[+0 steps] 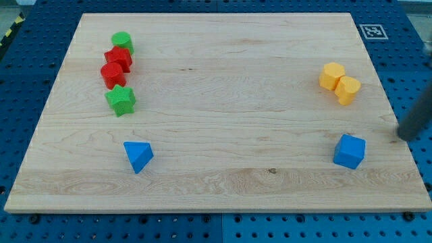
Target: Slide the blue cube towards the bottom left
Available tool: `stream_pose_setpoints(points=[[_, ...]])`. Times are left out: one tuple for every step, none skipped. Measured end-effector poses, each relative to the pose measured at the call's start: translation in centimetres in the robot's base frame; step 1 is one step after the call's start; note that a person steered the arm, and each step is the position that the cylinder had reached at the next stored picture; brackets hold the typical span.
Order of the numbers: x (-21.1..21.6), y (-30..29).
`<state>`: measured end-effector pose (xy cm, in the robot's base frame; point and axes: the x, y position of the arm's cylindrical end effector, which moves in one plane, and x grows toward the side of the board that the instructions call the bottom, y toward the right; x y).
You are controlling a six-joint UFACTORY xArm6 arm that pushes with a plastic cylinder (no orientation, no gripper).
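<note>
The blue cube [349,151] sits on the wooden board near the view's bottom right. My tip [403,138] is the lower end of a dark rod that enters from the view's right edge. It stands to the right of the blue cube and slightly above it, with a clear gap between them. A blue triangular block [138,156] lies at the view's bottom left.
A column at the view's upper left holds a green cylinder [123,42], a red block [119,58], a second red block [112,73] and a green star [121,100]. Two yellow blocks [331,75] [348,90] touch at the upper right. The board's right edge [391,115] runs near my tip.
</note>
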<state>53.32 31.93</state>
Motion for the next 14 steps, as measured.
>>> stream_pose_setpoints(points=[[2.6,0.3],[2.5,0.3],[2.5,-1.3],[2.5,-4.3],[2.5,-7.7],[2.4,-10.7],[1.2,-13.2],[-0.1,-14.3],[-0.2,-15.8],[-1.0,-17.9],[-2.2,-19.7],[-3.5,-21.2],[-3.9,-22.2],[-3.9,-23.2]])
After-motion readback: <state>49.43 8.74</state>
